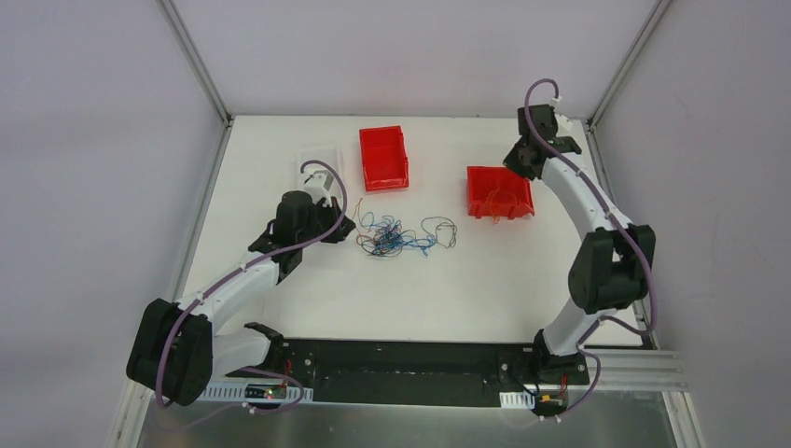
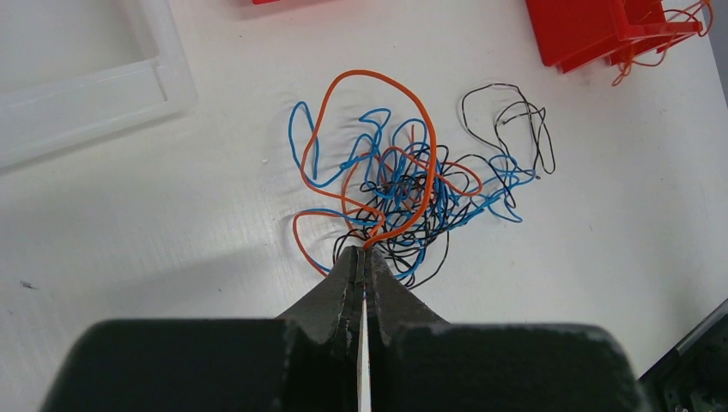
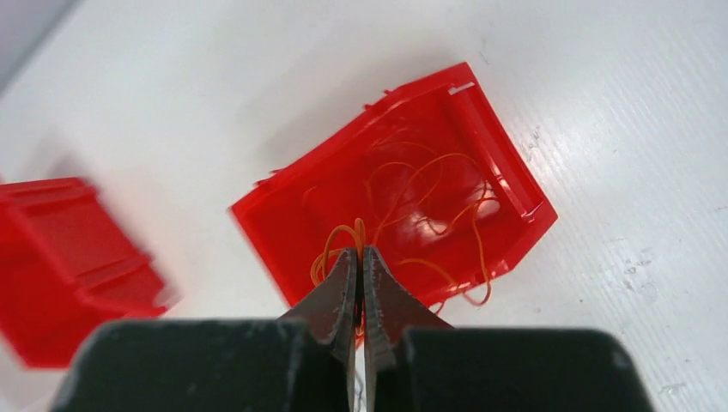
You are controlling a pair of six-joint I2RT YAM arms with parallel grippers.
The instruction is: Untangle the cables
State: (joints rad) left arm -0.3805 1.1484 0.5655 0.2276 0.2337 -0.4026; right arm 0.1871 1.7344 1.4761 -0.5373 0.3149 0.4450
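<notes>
The cables (image 1: pixel 396 235) lie mid-table as a loose knot of blue, orange and black wires (image 2: pixel 412 180). My left gripper (image 1: pixel 351 229) is at the knot's left edge. In the left wrist view it (image 2: pixel 365 251) is shut on an orange cable (image 2: pixel 425 129), which loops up from its tips over the knot. My right gripper (image 1: pixel 516 166) hangs over the right red bin (image 1: pixel 478 177). It (image 3: pixel 360 251) is shut with a thin orange cable loop (image 3: pixel 354 230) rising from its tips. More orange strands (image 3: pixel 429 172) lie inside that bin (image 3: pixel 506 163).
A second red bin (image 1: pixel 383 157) stands at the back centre, also seen in the right wrist view (image 3: pixel 69 257). A clear white tray (image 1: pixel 317 161) sits behind my left wrist (image 2: pixel 86 94). A black loop (image 2: pixel 515 120) trails off the knot's right side.
</notes>
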